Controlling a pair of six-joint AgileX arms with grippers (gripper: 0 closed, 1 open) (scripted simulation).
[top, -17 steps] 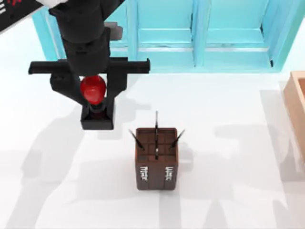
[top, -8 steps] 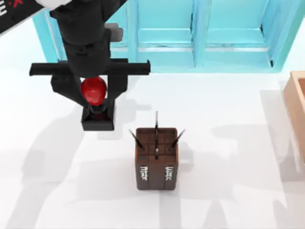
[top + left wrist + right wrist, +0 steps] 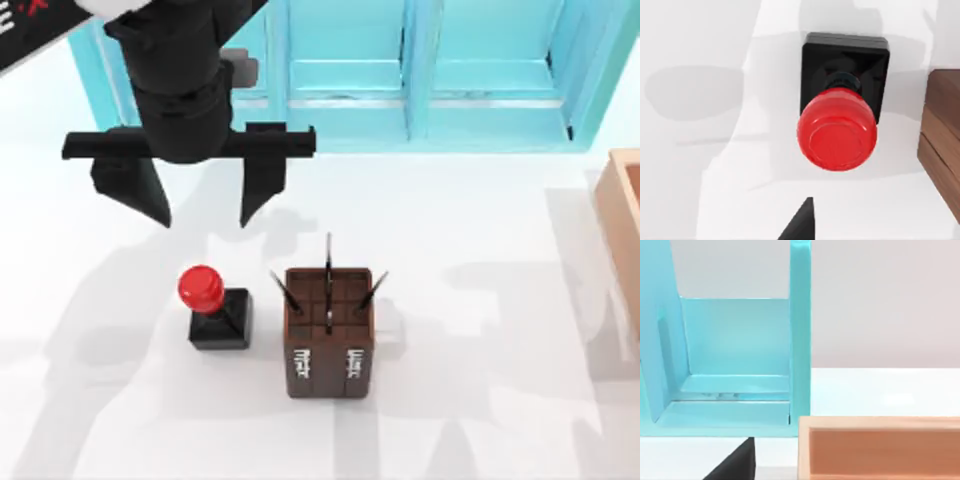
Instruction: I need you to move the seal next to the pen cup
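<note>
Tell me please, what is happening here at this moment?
The left end effector is open above the table, with nothing between its fingers. The seal stands upright on the table just left of the pen cup, with a small gap between them. From how things lie, the seal appears already placed next to the pen cup. A wooden tray lies at the table's right edge.

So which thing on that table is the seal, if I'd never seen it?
Find the dark brown pen cup with pens sticking out, near the middle of the white table. Just left of it, standing apart, is the seal: a small black square block topped by a glossy red round knob, below the open left gripper.
</note>
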